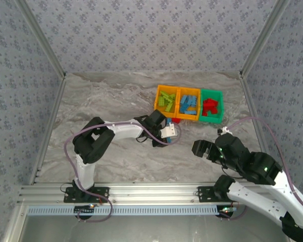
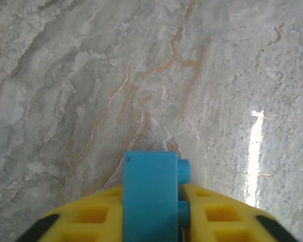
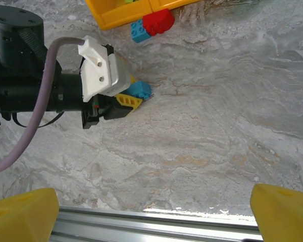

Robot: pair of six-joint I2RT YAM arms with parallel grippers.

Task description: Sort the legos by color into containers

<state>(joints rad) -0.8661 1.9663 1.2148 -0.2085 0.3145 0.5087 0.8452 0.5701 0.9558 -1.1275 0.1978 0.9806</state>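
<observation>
Where orange bin (image 3: pixel 116 19) ends, two loose legos (image 3: pixel 158 21) lie.

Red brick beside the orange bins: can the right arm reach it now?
Probably yes: the red brick lies on bare table, the right gripper is open, and the left gripper, holding a blue brick, sits aside.

Left arm stretched low and forward, elbow bent near its base, left gripper (image 1: pixel 170 132) clamped on a light blue lego (image 2: pixel 150 196) — yellow fingers (image 2: pixel 227 217) hugging its sides, right arm folded back, right gripper (image 3: pixel 154 212) spread wide, aloft.
</observation>
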